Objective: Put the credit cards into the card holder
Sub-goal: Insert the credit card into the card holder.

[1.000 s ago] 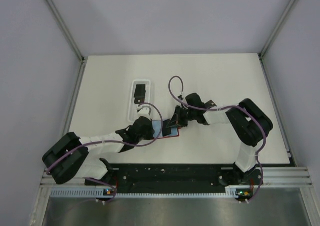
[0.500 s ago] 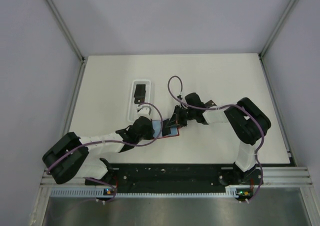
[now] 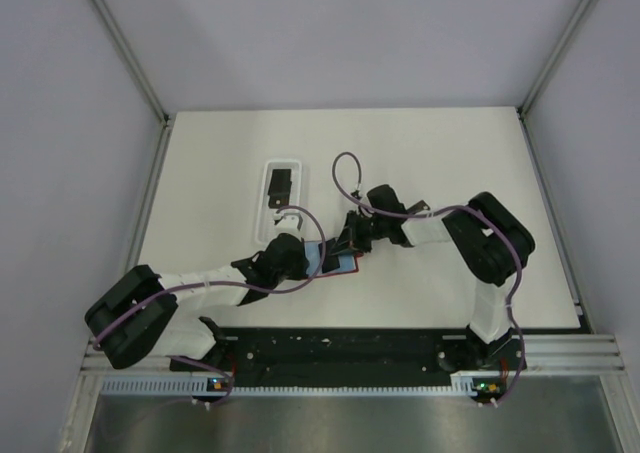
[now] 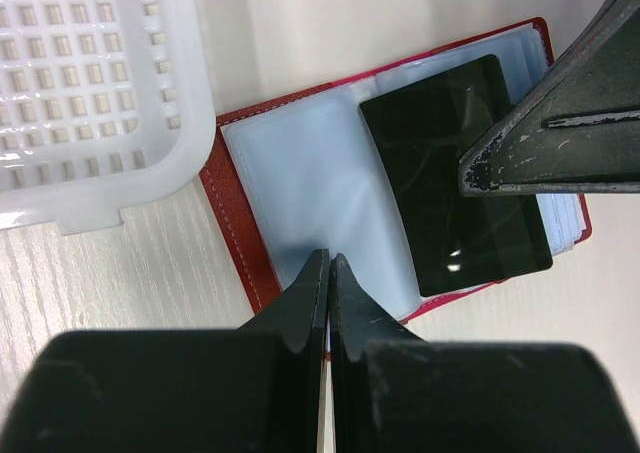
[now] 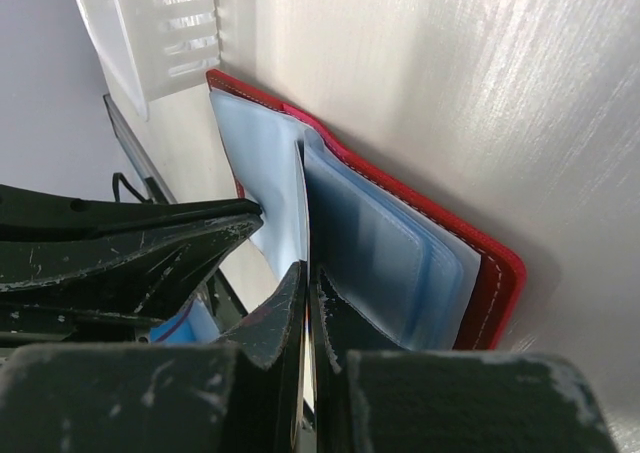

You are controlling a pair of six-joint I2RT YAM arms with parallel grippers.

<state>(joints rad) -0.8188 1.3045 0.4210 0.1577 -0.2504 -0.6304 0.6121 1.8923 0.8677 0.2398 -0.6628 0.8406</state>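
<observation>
Top: card holder (image 3: 340,263) lies open on the table (image 3: 450,153), just beside the white tray's (image 3: 283,221) near end, with both arms meeting over it. Another dark card (image 3: 281,185) sits in the tray.

Left wrist: left fingers (image 4: 318,283) are together, tips pinning the clear sleeve (image 4: 300,183) just off the tray corner. Credit card (image 4: 455,188), glossy black, lies across the pale-blue pages on the side away from the tray.

Right wrist: right fingers (image 5: 290,293) look clamped on the card's edge. I'd keep the angle shallow, lead one corner into the sleeve mouth, and keep the pin on.
</observation>
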